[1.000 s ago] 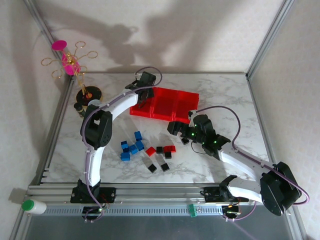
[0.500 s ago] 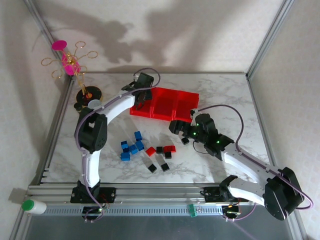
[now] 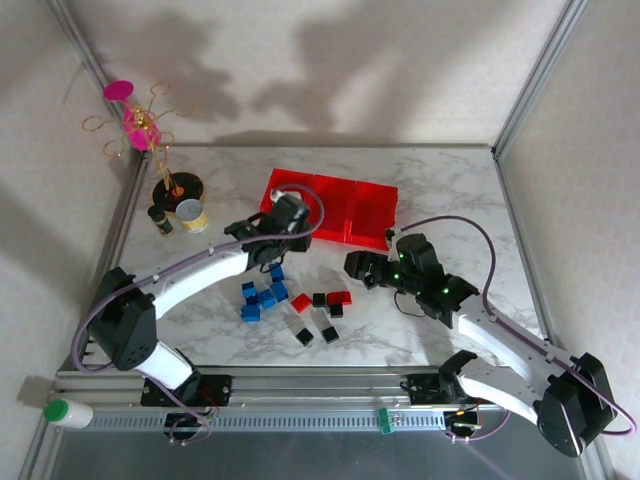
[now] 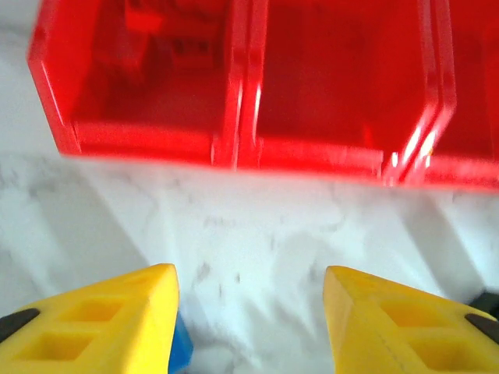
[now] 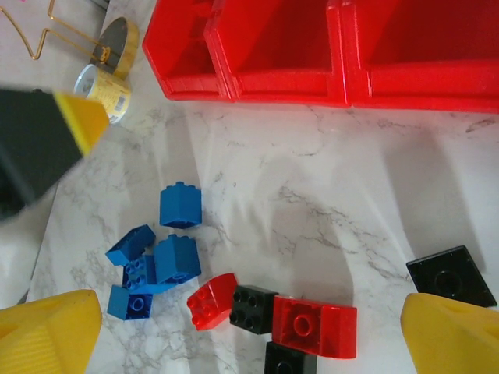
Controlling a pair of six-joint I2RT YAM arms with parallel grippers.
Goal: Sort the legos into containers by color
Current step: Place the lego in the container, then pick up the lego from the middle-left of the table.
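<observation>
Left wrist: leftmost of containers [image 4: 242, 86] holds red legos [image 4: 144, 22].

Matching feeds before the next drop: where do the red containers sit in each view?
Top external: containers at far centre of the table.
Left wrist: containers across the top, front walls facing the camera.
Right wrist: containers along the top edge.
Shared landmark: marble table along their front walls.

Bright overhead light is throwing soft arm shadows on the back wall [image 3: 300, 70]. Left wrist pic is smearing w/ blur; glare is streaking the containers [image 4: 242, 101] ahead of the left claw [image 4: 248, 308].
</observation>
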